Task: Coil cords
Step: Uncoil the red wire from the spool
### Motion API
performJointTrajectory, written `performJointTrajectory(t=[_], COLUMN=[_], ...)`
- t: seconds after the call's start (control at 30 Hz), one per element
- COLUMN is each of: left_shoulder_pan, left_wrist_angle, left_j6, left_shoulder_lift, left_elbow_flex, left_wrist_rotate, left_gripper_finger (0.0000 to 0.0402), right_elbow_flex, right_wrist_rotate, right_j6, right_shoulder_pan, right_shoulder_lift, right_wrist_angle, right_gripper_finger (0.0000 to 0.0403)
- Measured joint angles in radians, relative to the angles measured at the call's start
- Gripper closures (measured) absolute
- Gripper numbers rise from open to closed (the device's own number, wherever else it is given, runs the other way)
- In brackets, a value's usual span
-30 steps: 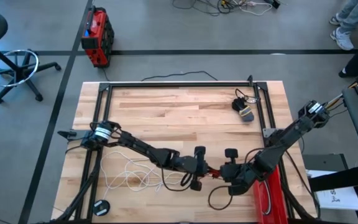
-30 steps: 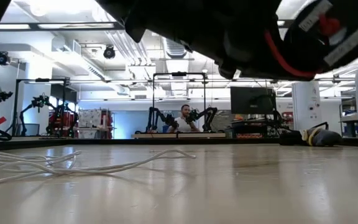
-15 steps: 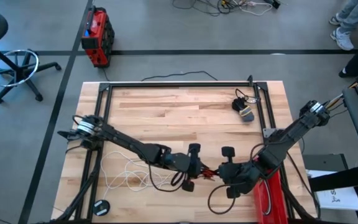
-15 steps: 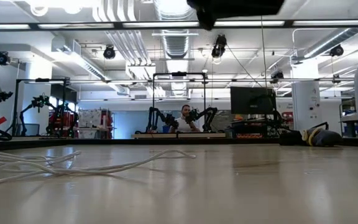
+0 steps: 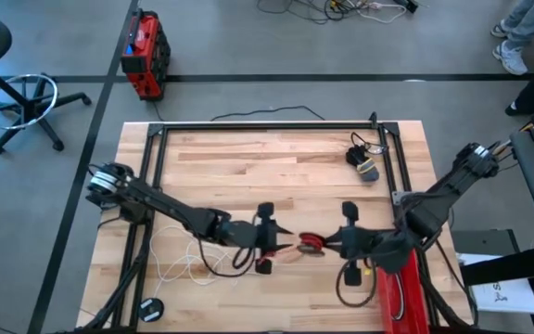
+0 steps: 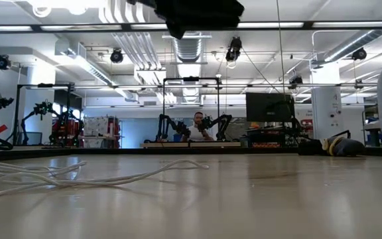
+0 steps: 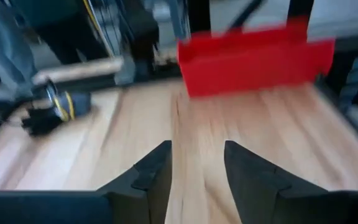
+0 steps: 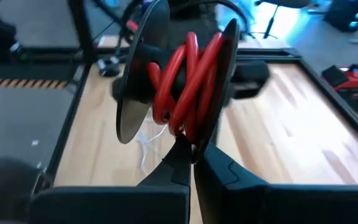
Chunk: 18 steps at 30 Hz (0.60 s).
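- Thin white cord [image 5: 188, 260] sprawled in loose loops on the light wooden table [image 5: 276, 167], near-left.
- Left gripper [image 5: 281, 250] at near centre, fingers [image 7: 157, 171] apart, holding nothing.
- Thin red cord [image 8: 185, 81] coiled in tight loops, pinched between closed right gripper [image 5: 327, 245], just right of centre.
- Red plastic bin [image 5: 399, 288] at near-right edge.

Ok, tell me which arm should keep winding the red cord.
Right. The right gripper is already shut on the red cord wound on the spool, while the left gripper is open and holds nothing.
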<state>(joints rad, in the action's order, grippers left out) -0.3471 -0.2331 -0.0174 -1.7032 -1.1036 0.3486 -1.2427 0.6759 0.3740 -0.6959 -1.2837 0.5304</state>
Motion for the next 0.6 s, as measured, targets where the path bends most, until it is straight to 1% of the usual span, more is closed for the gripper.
performJointTrajectory(t=[0.13, 0.23, 0.3, 0.43, 0.53, 0.6], left_shoulder_pan=[-0.004, -0.01, -0.019, -0.073, -0.131, -0.161], left_wrist_angle=[-0.178, -0.254, -0.258, -0.257, -0.27, -0.308], left_j6=[-0.016, -0.027, -0.041, -0.131, -0.209, -0.263], left_shoulder_lift=[0.083, 0.151, 0.207, 0.315, 0.378, 0.395], left_elbow_flex=[0.109, 0.178, 0.212, 0.258, 0.262, 0.248], left_wrist_rotate=[0.023, 0.043, 0.073, 0.193, 0.278, 0.299], left_gripper_finger=[0.0258, 0.026, 0.0264, 0.0273, 0.0275, 0.0273], right_elbow_flex=[0.001, 0.001, 0.002, 0.002, 0.002, 0.004], right_wrist_rotate=[0.029, 0.049, 0.067, 0.109, 0.14, 0.149], right_j6=[0.019, 0.039, 0.045, 0.076, 0.14, 0.192], right_shoulder_pan=[0.004, 0.005, 0.006, 0.011, 0.026, 0.043], right_shoulder_lift=[0.03, 0.045, 0.062, 0.099, 0.11, 0.115], right_wrist_angle=[0.002, 0.007, 0.018, 0.035, 0.111, 0.169], right_gripper_finger=[0.0402, 0.0402, 0.0402, 0.0402, 0.0402, 0.0402])
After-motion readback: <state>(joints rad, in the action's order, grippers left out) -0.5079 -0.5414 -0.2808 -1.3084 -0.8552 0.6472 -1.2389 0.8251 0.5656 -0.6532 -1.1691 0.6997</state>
